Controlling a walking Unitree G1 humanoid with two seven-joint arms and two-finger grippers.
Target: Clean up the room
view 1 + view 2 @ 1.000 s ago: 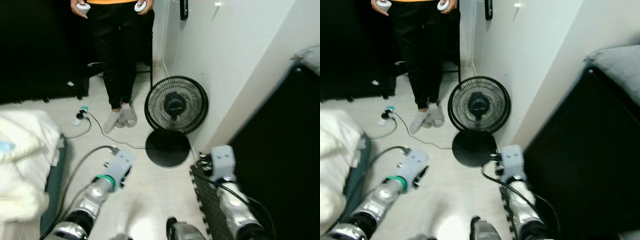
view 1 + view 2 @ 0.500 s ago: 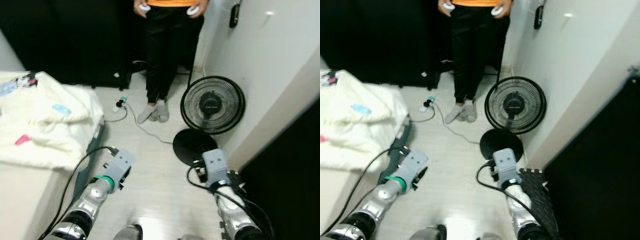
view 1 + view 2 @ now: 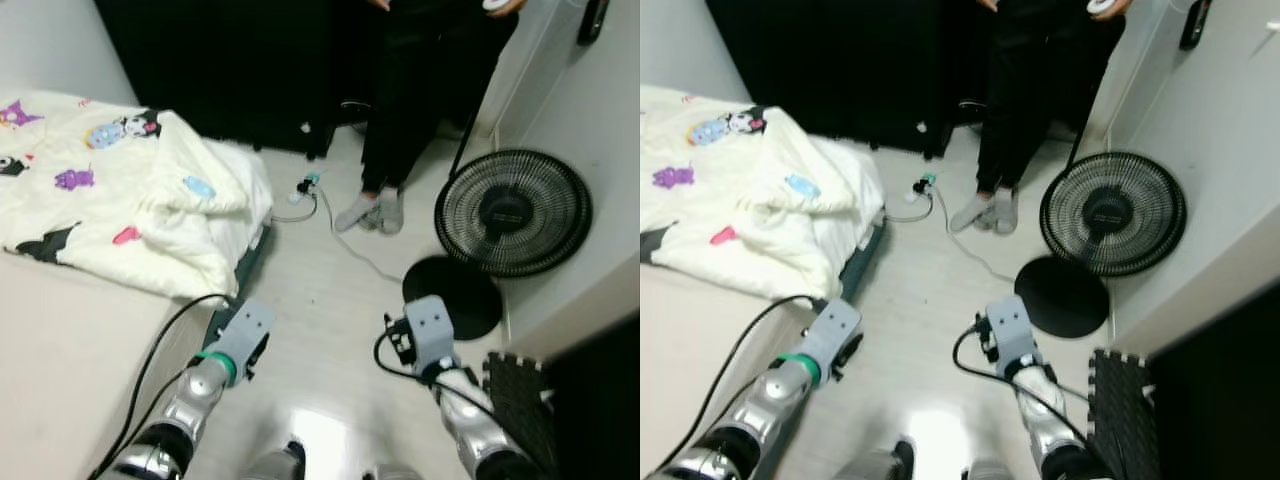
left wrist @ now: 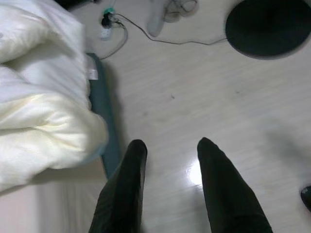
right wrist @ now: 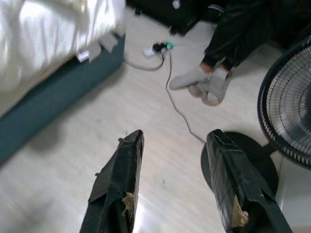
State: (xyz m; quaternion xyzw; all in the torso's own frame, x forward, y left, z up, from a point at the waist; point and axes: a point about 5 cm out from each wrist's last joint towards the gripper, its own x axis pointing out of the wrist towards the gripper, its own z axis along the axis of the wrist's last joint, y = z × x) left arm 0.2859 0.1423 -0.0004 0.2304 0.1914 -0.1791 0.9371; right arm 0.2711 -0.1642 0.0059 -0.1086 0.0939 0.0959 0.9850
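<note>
a bed (image 3: 60,340) stands on the robot's left, with a cream quilt (image 3: 130,200) printed with cartoon figures heaped on it and spilling over the edge nearest the floor (image 3: 320,330). a person (image 3: 410,90) in black trousers and grey socks stands ahead on the pale floor, cut off at the waist by the top of the head views, one hand holding a white controller (image 3: 1102,6). just beside their feet a power strip (image 3: 306,184) lies with a cord running across the floor toward the black floor fan (image 3: 512,212), which stands against the white wall on the right, its round base (image 3: 452,296) in front of it. a black foam mat (image 3: 515,400) lies by the right arm.

the left gripper (image 4: 167,145) hangs over bare floor close to the bed's dark teal side (image 4: 102,121), jaws apart and empty. the right gripper (image 5: 176,138) hangs over the floor between the bed and the fan base, jaws also apart, holding nothing.

the right wrist view brings out the worn, frayed tips of the fingers (image 5: 127,199); the head views hide both grippers behind the grey wrist blocks. the quilt's far edge is cut off.
</note>
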